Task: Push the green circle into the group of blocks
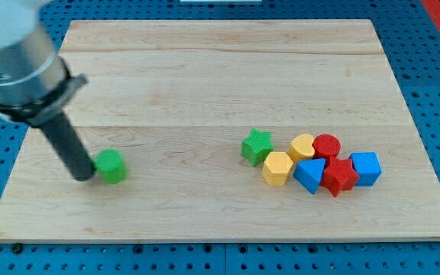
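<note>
My tip [82,176] stands on the bench [205,84] in the view's lower left part. There is no gripper on this arm, only the dark rod, so nothing is apart or clamped. The rod goes up and to the view's left into a grey metal cylinder [14,61] at the top left corner.

The tip touches, or nearly touches, the left side of the green circle [111,166]. This circle sits just at the right of the tip, alone, and well apart from the other blocks.

The group of blocks lies in the view's lower right part. The nearest one to the circle is the green star [257,146], at the left edge of the group. Just at its right is a yellow hexagon [277,168], and above that a second yellow block [302,146], whose shape I cannot tell exactly. Beside it is the red circle [327,144]. Below these are the blue triangle [309,174] and the red star [338,176], close together. The blue block [365,168] closes the group at the right, touching the red star.

The bench is pale wood and lies on a blue perforated surface [434,92].
</note>
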You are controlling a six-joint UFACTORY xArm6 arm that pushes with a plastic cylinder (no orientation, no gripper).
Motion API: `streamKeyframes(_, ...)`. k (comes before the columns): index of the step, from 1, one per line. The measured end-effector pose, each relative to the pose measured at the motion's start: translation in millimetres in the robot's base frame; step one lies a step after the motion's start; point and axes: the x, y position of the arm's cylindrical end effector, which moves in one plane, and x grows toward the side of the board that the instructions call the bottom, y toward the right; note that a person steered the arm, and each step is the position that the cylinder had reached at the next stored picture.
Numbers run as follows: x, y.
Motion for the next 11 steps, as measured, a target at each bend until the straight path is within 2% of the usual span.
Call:
streamKeyframes(1, 5, 65)
streamKeyframes(2, 1, 56)
streamKeyframes(3, 1, -9)
streamKeyframes(5, -20, 146)
streamKeyframes(6, -21, 138)
streamKeyframes(7, -34, 91)
streamKeyframes(8, -58, 115)
streamKeyframes(10, -66, 185)
streamKeyframes(11, -66, 191)
